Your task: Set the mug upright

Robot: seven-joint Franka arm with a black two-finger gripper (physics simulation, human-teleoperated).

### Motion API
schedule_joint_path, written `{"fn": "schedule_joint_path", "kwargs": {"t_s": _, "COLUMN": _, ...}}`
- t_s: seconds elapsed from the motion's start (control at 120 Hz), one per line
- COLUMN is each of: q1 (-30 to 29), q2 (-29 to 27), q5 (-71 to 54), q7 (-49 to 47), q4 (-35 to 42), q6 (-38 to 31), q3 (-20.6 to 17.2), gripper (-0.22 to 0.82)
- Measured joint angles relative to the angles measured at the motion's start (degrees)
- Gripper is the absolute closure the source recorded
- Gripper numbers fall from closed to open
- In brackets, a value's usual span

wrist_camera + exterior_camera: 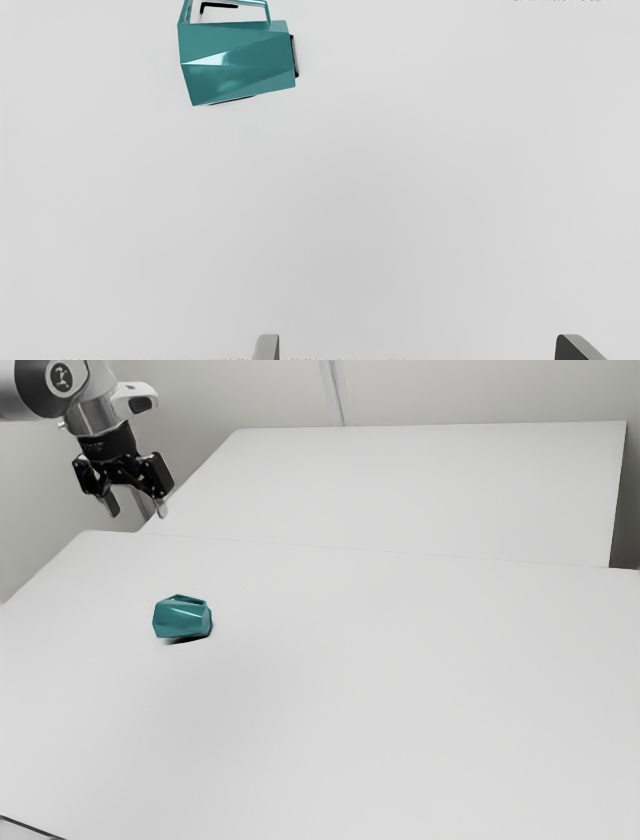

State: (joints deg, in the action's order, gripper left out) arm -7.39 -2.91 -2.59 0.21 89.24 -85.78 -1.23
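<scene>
Mug: teal, faceted, on its side — not upright; lying on the table, toward the exterior view's left.
Handle: on the mug's flank.
Claw: raised above table level, near its far edge — fingers spread wide, nothing between them.
Mug to claw: apart, no contact.

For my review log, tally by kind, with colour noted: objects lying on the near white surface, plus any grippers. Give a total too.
Mug (teal, lying on its side): 1
Gripper (black, fingers open): 1
Total: 2
</scene>
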Motion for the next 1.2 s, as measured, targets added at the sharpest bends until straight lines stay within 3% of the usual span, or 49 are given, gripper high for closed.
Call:
{"fn": "schedule_joint_path", "kwargs": {"t_s": 0.3, "q1": -8.58, "q2": -1.47, "q5": 2.65, "q7": 0.72, "q4": 2.66, "q6": -0.44, "q3": -0.01, "gripper": 0.00}}
{"fn": "schedule_joint_path", "kwargs": {"t_s": 0.583, "q1": -15.25, "q2": -1.42, "q5": 8.33, "q7": 6.02, "q4": 7.57, "q6": -6.27, "q3": 0.99, "gripper": 0.00}}
{"fn": "schedule_joint_path", "kwargs": {"t_s": 0.983, "q1": -22.95, "q2": 6.24, "q5": 26.79, "q7": 24.55, "q4": 10.52, "q6": -17.58, "q3": 5.33, "gripper": 0.00}}
{"fn": "schedule_joint_path", "kwargs": {"t_s": 1.2, "q1": -23.05, "q2": 12.43, "q5": 35.94, "q7": 35.30, "q4": 10.35, "q6": -20.61, "q3": 5.53, "gripper": 0.00}}
